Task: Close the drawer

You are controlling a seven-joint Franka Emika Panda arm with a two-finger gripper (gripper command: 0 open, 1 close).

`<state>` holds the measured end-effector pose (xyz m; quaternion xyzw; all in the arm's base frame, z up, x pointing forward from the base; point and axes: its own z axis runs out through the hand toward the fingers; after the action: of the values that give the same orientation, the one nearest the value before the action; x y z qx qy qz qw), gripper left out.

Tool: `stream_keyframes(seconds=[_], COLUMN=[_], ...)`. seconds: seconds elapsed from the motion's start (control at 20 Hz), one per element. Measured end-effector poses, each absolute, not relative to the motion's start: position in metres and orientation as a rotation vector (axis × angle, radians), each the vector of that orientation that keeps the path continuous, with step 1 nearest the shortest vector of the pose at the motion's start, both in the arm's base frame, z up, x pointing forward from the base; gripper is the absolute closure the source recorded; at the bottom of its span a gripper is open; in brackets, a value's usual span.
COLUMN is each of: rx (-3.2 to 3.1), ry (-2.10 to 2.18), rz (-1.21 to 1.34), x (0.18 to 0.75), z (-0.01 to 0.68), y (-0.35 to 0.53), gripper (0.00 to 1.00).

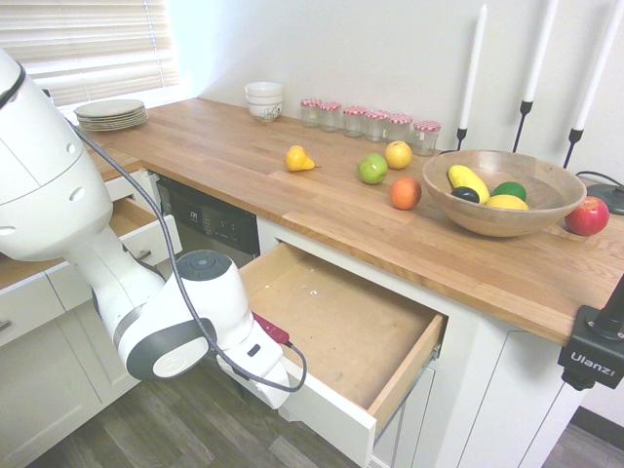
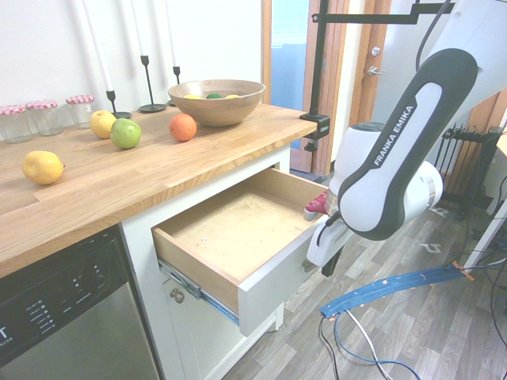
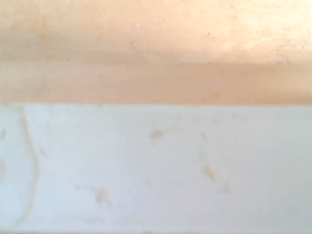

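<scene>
The drawer (image 1: 343, 322) stands pulled far out from under the wooden counter, its bare-wood bottom empty. Its white front (image 2: 273, 281) faces the floor side. My gripper (image 2: 325, 257) sits at the outer face of that front, near its middle, with the hand (image 1: 258, 363) pressed close to the panel. The fingers show below the hand, and nothing is held; the gripper is shut. From close by, the wrist view shows the front's white top edge (image 3: 156, 165) with the drawer's wood bottom (image 3: 156, 48) beyond it.
On the counter (image 1: 244, 156) are loose fruit, a wooden fruit bowl (image 1: 502, 192), glass jars (image 1: 370, 119), candlesticks, plates and bowls. A dishwasher (image 2: 63, 309) is beside the drawer. Narrower white drawers (image 1: 146, 229) stand open further along. Grey wood floor lies below.
</scene>
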<state>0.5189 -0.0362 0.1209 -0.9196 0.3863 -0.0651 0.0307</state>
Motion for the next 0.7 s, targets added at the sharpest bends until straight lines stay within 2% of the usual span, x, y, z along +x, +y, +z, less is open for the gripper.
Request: stream_keyframes(seconds=[0.7], rx=[-2.813], ry=[1.180], rz=[-0.214], x=[0.607], z=[0.124], y=[-0.043], gripper=[1.00])
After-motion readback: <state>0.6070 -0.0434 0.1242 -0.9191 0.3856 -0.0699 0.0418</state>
